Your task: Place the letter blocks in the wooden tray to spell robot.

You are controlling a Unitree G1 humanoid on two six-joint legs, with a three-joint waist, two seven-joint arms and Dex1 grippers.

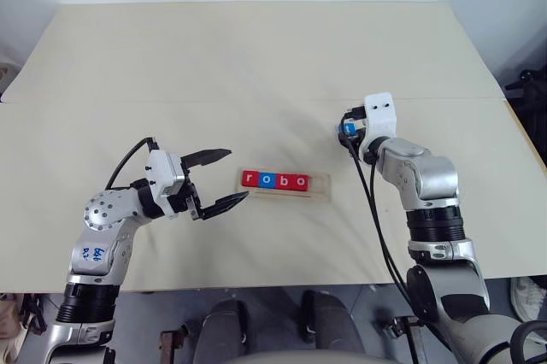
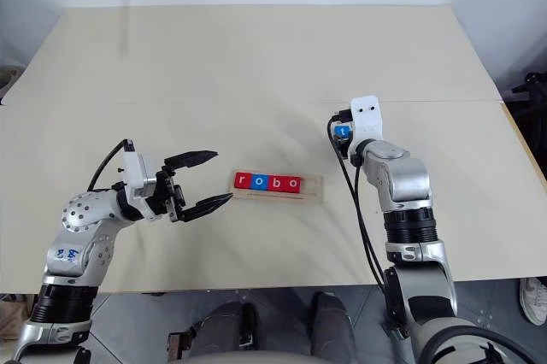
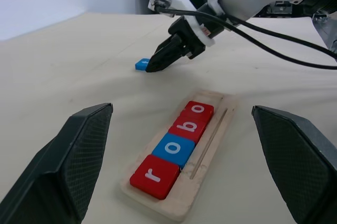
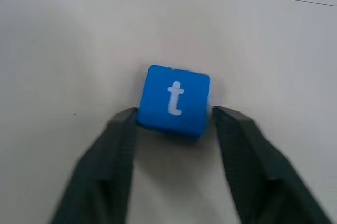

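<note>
The wooden tray (image 1: pixel 318 184) lies at mid-table holding a row of letter blocks: red r (image 1: pixel 249 179), blue o (image 1: pixel 265 180), red b (image 1: pixel 281 181) and red o (image 1: pixel 298 181). Its right end is bare. A blue t block (image 4: pixel 175 98) lies flat on the table to the right of and beyond the tray. My right gripper (image 4: pixel 174 112) points down at it, with a fingertip against each side of the block. My left gripper (image 1: pixel 238 174) hovers open just left of the tray with nothing between its fingers.
The pale table (image 1: pixel 256 65) stretches wide behind the tray, with a seam running across it. Black cables (image 1: pixel 376 219) hang along my right arm, to the right of the tray. The table's front edge is close below the tray.
</note>
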